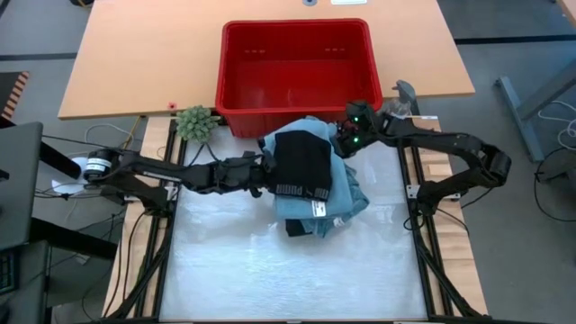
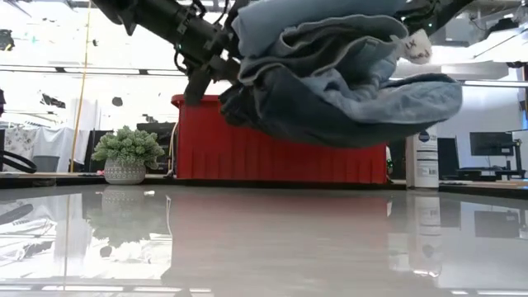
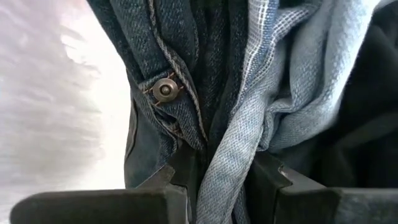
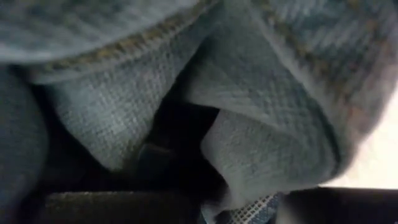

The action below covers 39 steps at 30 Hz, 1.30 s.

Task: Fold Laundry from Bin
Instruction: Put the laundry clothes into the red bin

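The laundry [image 1: 310, 180] hangs as one bundle between the two arms, lifted clear of the surface [image 1: 288, 270]: the low view shows open air under its sagging belly, with the red bin [image 1: 295, 67] standing behind it, empty as far as the high view shows. In the high view the bundle sits just at six o'clock of the bin's near wall, a black piece [image 1: 301, 164] draped over light blue denim whose loose end trails toward five o'clock. The left tool [image 1: 263, 173] comes in from nine o'clock and is clenched on a fold of denim; its wrist view shows pale twill and a darker waistband with a metal button [image 3: 165, 89] above the fingers [image 3: 163, 180]. The right tool [image 1: 346, 137] comes in from two o'clock and grips the far upper edge, cloth filling its wrist view. So the bundle's line of hold runs roughly from eight to two o'clock, both arms about equally near, each at one end. I judge the next move turns on this: lowering to the open surface at six o'clock, the hanging mass meets it first, before either tool.
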Tool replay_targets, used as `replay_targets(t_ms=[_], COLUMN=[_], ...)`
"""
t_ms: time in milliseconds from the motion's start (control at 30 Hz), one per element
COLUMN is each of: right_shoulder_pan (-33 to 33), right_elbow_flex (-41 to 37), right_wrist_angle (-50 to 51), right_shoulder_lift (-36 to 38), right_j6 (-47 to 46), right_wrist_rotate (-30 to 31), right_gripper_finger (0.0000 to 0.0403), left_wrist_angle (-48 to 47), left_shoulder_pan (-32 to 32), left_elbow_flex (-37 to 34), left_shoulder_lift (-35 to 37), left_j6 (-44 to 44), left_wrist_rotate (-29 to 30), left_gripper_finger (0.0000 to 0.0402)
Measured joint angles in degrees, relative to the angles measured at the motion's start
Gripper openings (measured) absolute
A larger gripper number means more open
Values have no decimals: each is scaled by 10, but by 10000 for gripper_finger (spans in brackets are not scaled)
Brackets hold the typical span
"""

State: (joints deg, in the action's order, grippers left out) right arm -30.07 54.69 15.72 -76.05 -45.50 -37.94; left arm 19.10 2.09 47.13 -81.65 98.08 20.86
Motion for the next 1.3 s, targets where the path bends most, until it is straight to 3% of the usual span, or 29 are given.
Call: replay_targets(t_ms=[333,767,933,1300], right_shoulder_pan=[-19,-63,-84,-124], right_elbow_flex=[92,183,254,495], right_wrist_angle=[45,51,50,104], right_shoulder_lift=[-2,-12,-61,-204], right_j6=[14,22,34,74], right_wrist_rotate=[0,-12,-35,-99], right_gripper_finger=[96,96,96,96], left_wrist_angle=[-41,-154,-161,-160], left_shoulder_pan=[43,140,188,261], left_elbow_flex=[29,166,190,254], left_shoulder_lift=[65,69,69,67], left_j6=[-40,-137,-150,-164], left_wrist_rotate=[-7,-62,-72,-70], left_gripper_finger=[69,67,60,53])
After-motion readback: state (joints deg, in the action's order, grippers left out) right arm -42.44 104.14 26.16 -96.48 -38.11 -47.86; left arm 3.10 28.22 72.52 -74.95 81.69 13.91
